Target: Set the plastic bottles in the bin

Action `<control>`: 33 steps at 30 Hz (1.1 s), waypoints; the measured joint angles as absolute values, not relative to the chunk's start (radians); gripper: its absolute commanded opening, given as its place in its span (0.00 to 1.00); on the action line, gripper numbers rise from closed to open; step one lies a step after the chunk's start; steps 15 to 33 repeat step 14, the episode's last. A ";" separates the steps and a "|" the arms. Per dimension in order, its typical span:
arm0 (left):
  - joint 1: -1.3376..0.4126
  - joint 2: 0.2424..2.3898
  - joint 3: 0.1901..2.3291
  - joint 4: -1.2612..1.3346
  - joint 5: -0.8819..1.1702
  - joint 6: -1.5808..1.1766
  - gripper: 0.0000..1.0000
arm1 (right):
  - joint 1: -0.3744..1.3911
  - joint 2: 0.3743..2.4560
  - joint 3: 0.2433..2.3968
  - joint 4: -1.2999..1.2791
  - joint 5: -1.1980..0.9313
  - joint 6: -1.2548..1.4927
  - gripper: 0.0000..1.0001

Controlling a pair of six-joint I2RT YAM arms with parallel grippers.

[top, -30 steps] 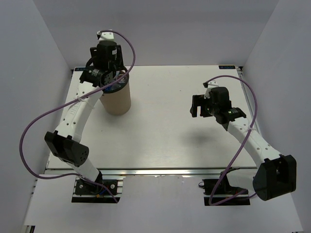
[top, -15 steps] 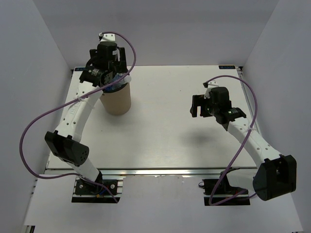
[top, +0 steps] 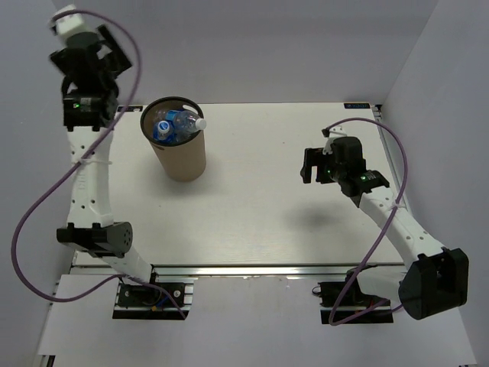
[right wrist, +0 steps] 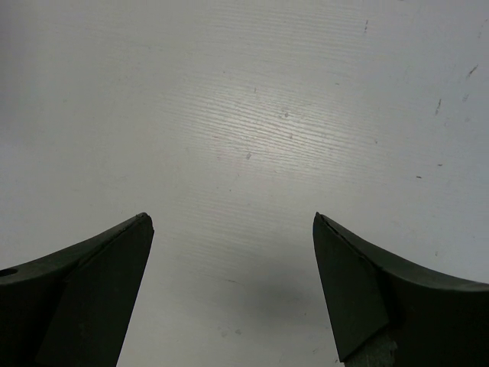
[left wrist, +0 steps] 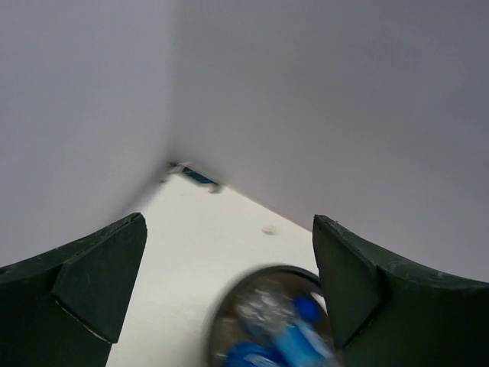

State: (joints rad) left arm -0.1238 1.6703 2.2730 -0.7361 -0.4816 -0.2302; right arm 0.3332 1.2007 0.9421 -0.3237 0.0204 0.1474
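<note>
Bottles (top: pixel 175 123) piled in bin (top: pixel 183 160), nr rim.

The bin (top: pixel 186 159) is finished in tan-brown, with a dark rim. The plastic bottles (top: pixel 174 125) are recorded as clear, blue-labelled and white-capped. The table (top: pixel 260 214) is surfaced in white, faintly grained. The cables (top: pixel 17 229) are sheathed in purple. The arms (top: pixel 397 222) are coloured white and black.

The bin (top: pixel 180 157) stands upright on the far-left part of the counter (top: pixel 260 222), close to the far edge. The plastic bottles (top: pixel 175 125) lie piled inside it, and one of them reaches the rim on the right side. The left jaws hang high, to the left of the bin, beyond the counter's left edge. The right jaws hang over the counter's right half, well apart from the bin.
</note>
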 measured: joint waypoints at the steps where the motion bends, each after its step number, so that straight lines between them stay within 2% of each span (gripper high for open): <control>1: -0.045 1.651 2.223 -0.717 -0.487 -0.261 0.98 | 0.333 1.195 0.942 -0.323 0.027 0.150 0.90; 5: 0.123 1.534 1.836 -0.656 -0.583 -0.397 0.98 | 0.333 1.163 0.937 -0.304 0.069 0.169 0.89; 6: 0.128 1.521 1.797 -0.646 -0.588 -0.427 0.98 | 0.333 1.151 0.933 -0.295 0.083 0.176 0.89; 7: 0.140 1.468 1.634 -0.624 -0.592 -0.464 0.98 | 0.333 1.141 0.928 -0.283 0.098 0.181 0.89; 10: 0.146 1.339 1.357 -0.589 -0.593 -0.537 0.98 | 0.333 1.110 0.905 -0.252 0.138 0.199 0.89; 13: 0.147 1.207 1.191 -0.571 -0.603 -0.587 0.98 | 0.333 1.071 0.859 -0.212 0.159 0.206 0.89; 33: 0.147 1.174 1.166 -0.567 -0.614 -0.600 0.98 | 0.333 1.059 0.844 -0.202 0.159 0.208 0.89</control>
